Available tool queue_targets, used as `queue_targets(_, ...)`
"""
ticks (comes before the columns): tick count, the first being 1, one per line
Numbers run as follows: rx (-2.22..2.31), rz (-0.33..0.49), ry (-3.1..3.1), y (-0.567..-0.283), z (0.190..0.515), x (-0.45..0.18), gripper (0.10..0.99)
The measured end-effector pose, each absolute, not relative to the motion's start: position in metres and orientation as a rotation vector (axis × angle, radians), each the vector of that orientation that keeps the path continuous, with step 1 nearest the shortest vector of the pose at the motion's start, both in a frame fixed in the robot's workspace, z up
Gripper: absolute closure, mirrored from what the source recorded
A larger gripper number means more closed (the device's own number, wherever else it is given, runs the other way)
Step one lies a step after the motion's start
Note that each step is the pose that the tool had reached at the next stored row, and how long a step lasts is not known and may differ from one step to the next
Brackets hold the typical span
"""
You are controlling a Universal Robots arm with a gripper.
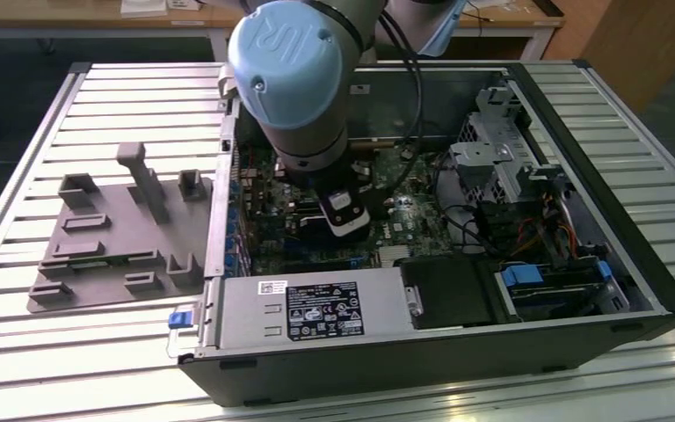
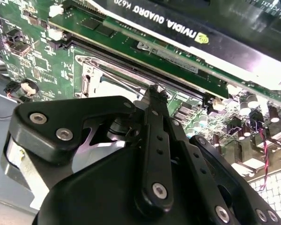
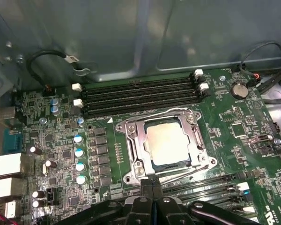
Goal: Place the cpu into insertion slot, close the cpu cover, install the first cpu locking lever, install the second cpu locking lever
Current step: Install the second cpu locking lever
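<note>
In the first wrist view the cpu (image 3: pixel 171 140), a dull silver square, lies in the insertion slot (image 3: pixel 207 161) on the green board. The cpu cover (image 3: pixel 132 145), a silvery frame, lies flat around it. One thin wire lever (image 3: pixel 154 117) runs along the socket's far side and another (image 3: pixel 182 171) along the side nearest my gripper. My gripper (image 3: pixel 152 184) has its black fingers pressed together at that near edge, touching the lever wire. The second wrist view shows the same gripper (image 2: pixel 152 90) shut, tips at the socket frame. In the exterior view the gripper (image 1: pixel 344 227) reaches down inside the open computer case.
Black memory slots (image 3: pixel 140 93) lie just beyond the socket. A graphics card (image 2: pixel 187 28) stands close beside the gripper. In the case sit a power supply (image 1: pixel 302 308) and drive cage (image 1: pixel 502 149). A grey fixture tray (image 1: pixel 115 237) lies on the slatted table at the exterior view's left.
</note>
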State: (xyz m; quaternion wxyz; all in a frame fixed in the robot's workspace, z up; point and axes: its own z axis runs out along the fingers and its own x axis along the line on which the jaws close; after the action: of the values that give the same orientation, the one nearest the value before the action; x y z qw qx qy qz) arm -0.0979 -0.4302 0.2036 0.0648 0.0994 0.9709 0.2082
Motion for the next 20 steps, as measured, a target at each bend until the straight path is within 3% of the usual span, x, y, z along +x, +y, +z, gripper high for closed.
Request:
queue_targets(9, 0.305, 0.703, 2.918, -0.4346, 0.1974, -0.1018, 0.984)
queue_targets(20, 0.306, 0.709, 2.917, -0.4338, 0.1933, -0.1036, 0.984)
